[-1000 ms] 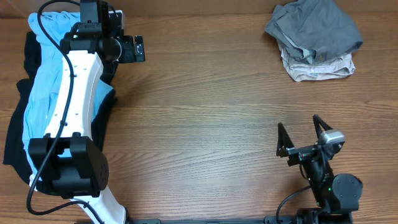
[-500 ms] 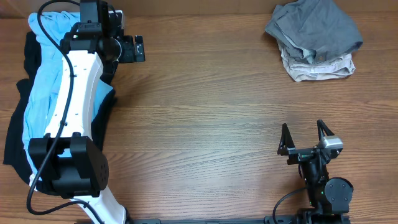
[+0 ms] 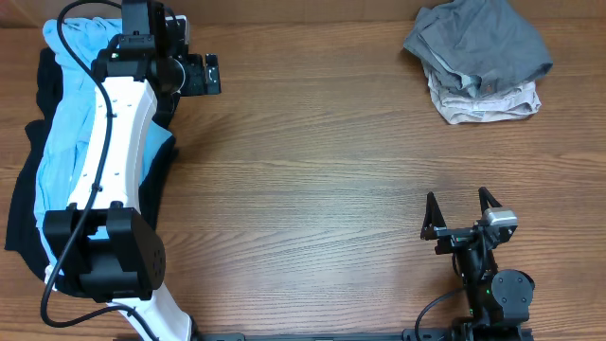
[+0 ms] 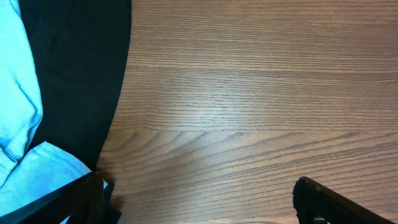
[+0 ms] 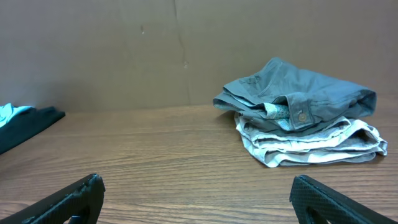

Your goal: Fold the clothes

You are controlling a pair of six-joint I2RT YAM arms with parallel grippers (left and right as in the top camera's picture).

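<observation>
Where the left arm (image 3: 118,123) crosses, light blue garment (image 3: 64,142) is hidden (partly).

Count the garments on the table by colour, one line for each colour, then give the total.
grey shorts: 1
cream garment, under the shorts: 1
light blue garment: 1
black garment: 1
Total: 4

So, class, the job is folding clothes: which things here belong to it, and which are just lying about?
Job: grey shorts, pale garment under them, light blue garment, black garment.
Not the job: wooden table, brown wall behind.
</observation>
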